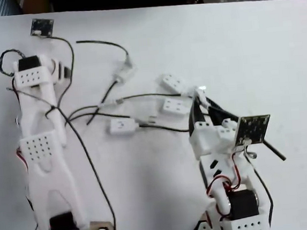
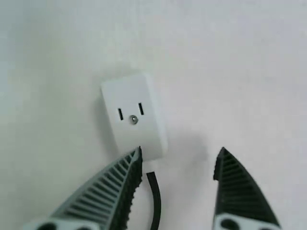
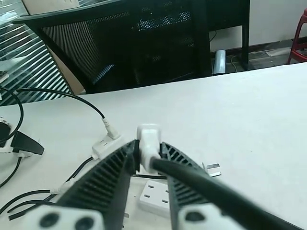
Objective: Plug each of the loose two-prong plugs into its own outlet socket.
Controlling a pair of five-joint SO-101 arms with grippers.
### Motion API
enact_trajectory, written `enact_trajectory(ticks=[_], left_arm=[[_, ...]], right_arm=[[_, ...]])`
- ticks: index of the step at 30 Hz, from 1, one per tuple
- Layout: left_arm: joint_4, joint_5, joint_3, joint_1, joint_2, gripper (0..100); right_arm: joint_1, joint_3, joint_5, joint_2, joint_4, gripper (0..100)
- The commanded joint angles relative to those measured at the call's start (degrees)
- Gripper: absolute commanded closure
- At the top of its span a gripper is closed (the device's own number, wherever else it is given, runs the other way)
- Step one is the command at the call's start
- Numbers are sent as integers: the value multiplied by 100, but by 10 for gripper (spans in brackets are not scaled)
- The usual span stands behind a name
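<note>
Plug (image 3: 148, 136) clamped in right gripper (image 3: 149, 146) near socket (image 3: 154, 194).

White table (image 1: 255, 47); white socket (image 2: 133, 115), black slots (image 2: 120, 114), silver screw (image 2: 134, 120); white plug (image 3: 148, 140) on black cord (image 3: 192, 175); black ribbed fingers (image 2: 115, 189); white arms (image 1: 44, 157) dotted with holes, red wires (image 1: 218, 181)

White table (image 1: 255, 47) spreads out bright under me. Past its far edge I'm looking at a black mesh chair (image 3: 144, 43), standing close to the table. Slatted blinds (image 3: 19, 62) beside the chair, and a red stool (image 3: 300, 33) stands on the floor farther back.
</note>
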Motion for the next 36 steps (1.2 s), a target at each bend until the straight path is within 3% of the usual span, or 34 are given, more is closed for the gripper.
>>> enact_trajectory(ticks=[1, 7, 12, 27, 36], left_arm=[[-79, 9, -721, -57, 690, 829], [167, -624, -1952, -40, 1631, 958], [1301, -862, -3191, -31, 1903, 977], [3279, -870, -3182, 40, 347, 977], [3332, -870, -3138, -136, -207, 974]], right_arm=[[22, -70, 9, -48, -136, 981], [22, -70, 9, -48, -136, 981], [22, -70, 9, -48, -136, 981], [22, -70, 9, -57, -136, 981], [22, -70, 9, -57, -136, 981]])
